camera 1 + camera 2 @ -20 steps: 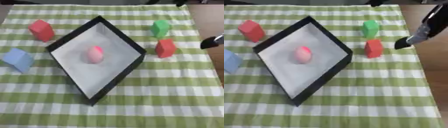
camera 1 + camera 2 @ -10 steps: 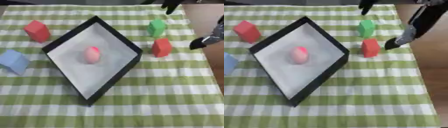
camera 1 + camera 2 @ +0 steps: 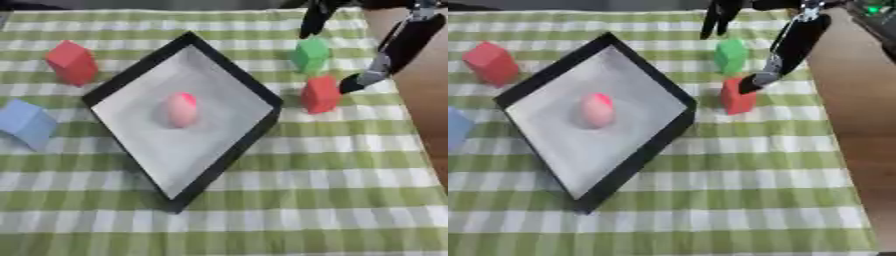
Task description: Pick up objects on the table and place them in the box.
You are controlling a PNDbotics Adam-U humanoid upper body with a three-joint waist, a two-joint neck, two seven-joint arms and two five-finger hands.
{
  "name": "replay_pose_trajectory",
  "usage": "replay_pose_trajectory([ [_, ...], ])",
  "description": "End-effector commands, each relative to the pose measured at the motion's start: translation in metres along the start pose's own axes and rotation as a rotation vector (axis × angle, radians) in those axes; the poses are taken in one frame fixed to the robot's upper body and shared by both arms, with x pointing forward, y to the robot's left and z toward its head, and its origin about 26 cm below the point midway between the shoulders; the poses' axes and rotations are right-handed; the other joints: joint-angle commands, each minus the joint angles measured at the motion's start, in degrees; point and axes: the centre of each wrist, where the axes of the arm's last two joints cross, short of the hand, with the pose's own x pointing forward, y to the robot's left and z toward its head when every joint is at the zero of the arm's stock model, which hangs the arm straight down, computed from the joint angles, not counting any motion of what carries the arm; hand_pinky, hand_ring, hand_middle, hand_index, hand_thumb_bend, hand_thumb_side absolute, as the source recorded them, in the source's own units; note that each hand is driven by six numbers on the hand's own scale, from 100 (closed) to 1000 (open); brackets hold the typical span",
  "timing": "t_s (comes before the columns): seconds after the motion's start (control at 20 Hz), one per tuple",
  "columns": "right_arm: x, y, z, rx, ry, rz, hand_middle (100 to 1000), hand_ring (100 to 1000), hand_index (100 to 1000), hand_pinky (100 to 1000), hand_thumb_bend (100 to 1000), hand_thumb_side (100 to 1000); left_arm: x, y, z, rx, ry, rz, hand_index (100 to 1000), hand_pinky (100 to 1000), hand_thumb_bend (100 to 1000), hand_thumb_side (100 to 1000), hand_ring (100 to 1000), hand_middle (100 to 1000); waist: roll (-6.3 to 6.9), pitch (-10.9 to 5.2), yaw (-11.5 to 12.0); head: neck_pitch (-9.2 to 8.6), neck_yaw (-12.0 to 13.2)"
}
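Note:
A black-rimmed box (image 3: 229, 75) with a white floor lies askew in the middle of the checked cloth. A pink egg-shaped thing (image 3: 181, 109) lies inside it. Right of the box stand a green block (image 3: 310, 54) and, nearer, a red block (image 3: 320, 94). My right hand (image 3: 404, 42) reaches in from the upper right, open with its fingers spread. One dark finger (image 3: 313, 20) points down just behind the green block. A longer finger's tip hovers beside the red block's right edge. At the left are another red block (image 3: 72, 62) and a blue block (image 3: 28, 123). My left hand does not show.
The green-and-white checked cloth (image 3: 306, 200) covers the table. Bare brown tabletop (image 3: 859, 125) runs down the right side past the cloth's edge.
My right hand has come in from the right edge, moving left, and now spreads over the green and red blocks. The camera has shifted a little. The blocks have not moved.

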Motion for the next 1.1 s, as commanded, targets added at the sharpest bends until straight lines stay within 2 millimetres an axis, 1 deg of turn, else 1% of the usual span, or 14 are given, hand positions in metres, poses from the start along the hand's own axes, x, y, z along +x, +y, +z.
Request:
replay_pose_trajectory([
  [0.05,-0.009,0.001,0.001,0.006,0.043,0.02,730,747,764,840,568,161,0.008,0.002,-0.007,-0.015,-0.032,-0.01,867,796,350,740,866,774,-0.24,-1.44,0.2,0.11,-0.2],
  [0.7,-0.033,0.032,-0.007,0.031,0.107,-0.018,714,733,747,833,568,149,0.009,0.0,-0.007,-0.019,-0.032,-0.002,867,797,347,741,868,777,0.05,-1.16,0.4,0.11,-0.5],
  [1.1,-0.045,0.045,-0.011,0.008,0.153,-0.03,712,723,757,825,564,137,0.008,-0.001,-0.006,-0.022,-0.029,0.0,861,797,346,742,869,778,0.32,-1.07,0.4,0.11,-0.7],
])
